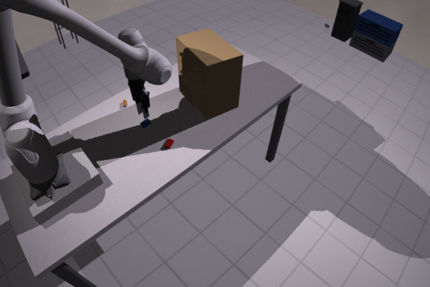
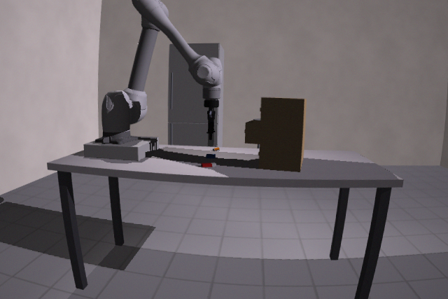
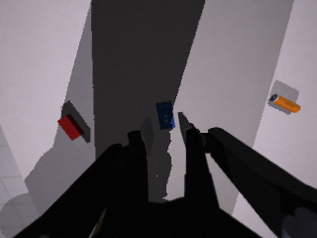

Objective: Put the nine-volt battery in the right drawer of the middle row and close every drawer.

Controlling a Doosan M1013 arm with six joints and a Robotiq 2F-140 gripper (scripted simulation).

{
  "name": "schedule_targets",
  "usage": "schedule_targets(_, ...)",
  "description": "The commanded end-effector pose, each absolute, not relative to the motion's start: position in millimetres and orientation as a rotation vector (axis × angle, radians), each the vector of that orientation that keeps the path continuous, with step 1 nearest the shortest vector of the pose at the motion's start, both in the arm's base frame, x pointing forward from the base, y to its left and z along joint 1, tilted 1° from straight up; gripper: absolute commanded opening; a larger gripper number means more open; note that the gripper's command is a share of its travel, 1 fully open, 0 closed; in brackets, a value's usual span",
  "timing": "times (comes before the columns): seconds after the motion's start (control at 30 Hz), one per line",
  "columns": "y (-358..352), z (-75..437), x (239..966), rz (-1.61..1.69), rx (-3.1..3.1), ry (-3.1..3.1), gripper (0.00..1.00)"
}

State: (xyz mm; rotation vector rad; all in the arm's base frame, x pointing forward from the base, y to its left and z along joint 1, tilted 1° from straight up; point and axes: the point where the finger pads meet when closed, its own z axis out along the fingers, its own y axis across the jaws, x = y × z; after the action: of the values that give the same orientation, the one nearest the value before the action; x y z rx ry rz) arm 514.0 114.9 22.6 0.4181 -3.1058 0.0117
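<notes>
While the arm's base plate (image 1: pixel 91 173) is sitting at the left end of the table (image 1: pixel 263 82), the arm is reaching out over the shaded strip of the top. The gripper (image 1: pixel 145 115) is pointing straight down and hanging just above the small blue nine-volt battery (image 1: pixel 145 123), which is lying flat on the table. In the wrist view the battery (image 3: pixel 165 115) is showing in the gap between the two fingertips, apart from both; the jaws are standing partly spread with nothing pinched between them. An orange cylinder (image 1: pixel 124 103) is lying behind the gripper, and a red block (image 1: pixel 168 143) nearer the front edge. Further right, the tan chest (image 1: pixel 208 72) is standing with one drawer (image 2: pixel 252 131) sticking out of its front.
</notes>
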Motion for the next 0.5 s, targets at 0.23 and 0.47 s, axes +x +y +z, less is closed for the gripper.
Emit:
schedule_targets(0.23, 115, -1, 514, 0.012, 0.418, -3.106, 0.26)
schedule_targets(0.47, 115, -11, 514, 0.012, 0.418, -3.106, 0.26)
